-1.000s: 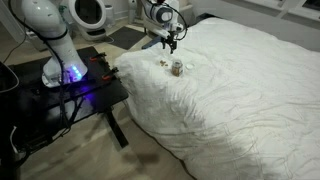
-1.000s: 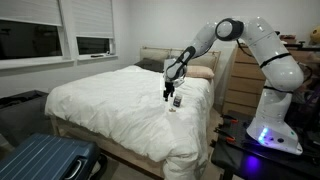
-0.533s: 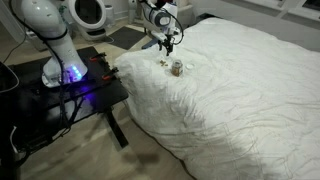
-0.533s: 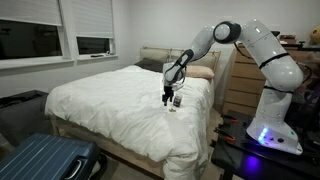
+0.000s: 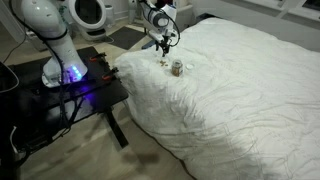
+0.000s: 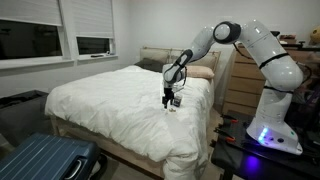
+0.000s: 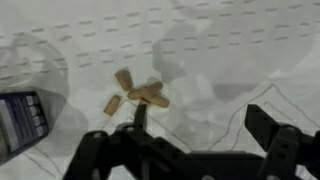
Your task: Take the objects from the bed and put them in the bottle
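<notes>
Several tiny pale yellowish objects [image 7: 136,94] lie in a small cluster on the white duvet of the bed [image 7: 230,60]; in an exterior view they show as a small speck [image 5: 164,63]. The small brownish-tan bottle [image 5: 177,68] stands upright on the bed just beside them and also shows in the other exterior view [image 6: 177,102]. In the wrist view its dark-labelled side [image 7: 22,120] sits at the left edge. My gripper [image 7: 205,125] is open and empty. It hovers just above the duvet, its left finger close by the objects [image 5: 166,43] [image 6: 170,96].
The bed [image 5: 240,90] is wide and rumpled. A black table [image 5: 80,85] with the robot base stands beside it. A blue suitcase [image 6: 45,158] lies on the floor near the bed's foot. A wooden dresser [image 6: 240,80] and pillows stand behind the arm.
My gripper has shifted slightly along the bed and a little lower towards the objects. The bottle and the objects have not moved.
</notes>
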Controlling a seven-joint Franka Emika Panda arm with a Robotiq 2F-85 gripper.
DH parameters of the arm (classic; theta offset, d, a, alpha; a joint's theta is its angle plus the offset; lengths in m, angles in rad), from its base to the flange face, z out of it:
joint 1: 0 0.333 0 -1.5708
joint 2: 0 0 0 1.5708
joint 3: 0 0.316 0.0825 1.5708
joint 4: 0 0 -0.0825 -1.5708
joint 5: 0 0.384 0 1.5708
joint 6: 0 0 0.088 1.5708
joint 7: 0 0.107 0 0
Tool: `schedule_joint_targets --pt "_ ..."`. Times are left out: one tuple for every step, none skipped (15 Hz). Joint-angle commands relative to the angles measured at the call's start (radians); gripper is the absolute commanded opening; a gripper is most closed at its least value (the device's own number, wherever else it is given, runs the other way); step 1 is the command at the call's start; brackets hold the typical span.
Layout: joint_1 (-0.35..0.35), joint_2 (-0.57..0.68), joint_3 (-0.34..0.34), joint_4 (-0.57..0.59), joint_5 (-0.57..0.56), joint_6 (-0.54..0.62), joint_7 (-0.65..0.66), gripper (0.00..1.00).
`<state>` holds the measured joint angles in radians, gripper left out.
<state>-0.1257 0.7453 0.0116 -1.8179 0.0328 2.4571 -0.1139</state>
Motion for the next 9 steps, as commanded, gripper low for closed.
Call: schedule_joint_targets --pt "-0.024 -0.03 0.007 -0.042 0.036 -0.03 -0.01 1.0" --pt "-0.028 -0.03 0.006 -0.05 0.042 -0.03 -0.01 1.0" --pt "-0.032 -0.031 0.003 -0.055 0.044 -0.029 -0.008 1.0" --pt "-0.036 -0.032 0.002 -0.061 0.048 -0.029 -0.008 1.0" --pt "-0.041 -0.034 0.0 -0.066 0.048 -0.028 -0.009 1.0" --pt "-0.044 -0.035 -0.002 -0.07 0.047 -0.023 -0.01 1.0" --pt "-0.047 -0.035 -0.005 -0.073 0.045 -0.02 -0.01 1.0" --pt "-0.051 -0.032 -0.005 -0.072 0.044 -0.016 -0.015 1.0" --pt "-0.051 -0.029 -0.009 -0.07 0.039 -0.011 -0.014 1.0"
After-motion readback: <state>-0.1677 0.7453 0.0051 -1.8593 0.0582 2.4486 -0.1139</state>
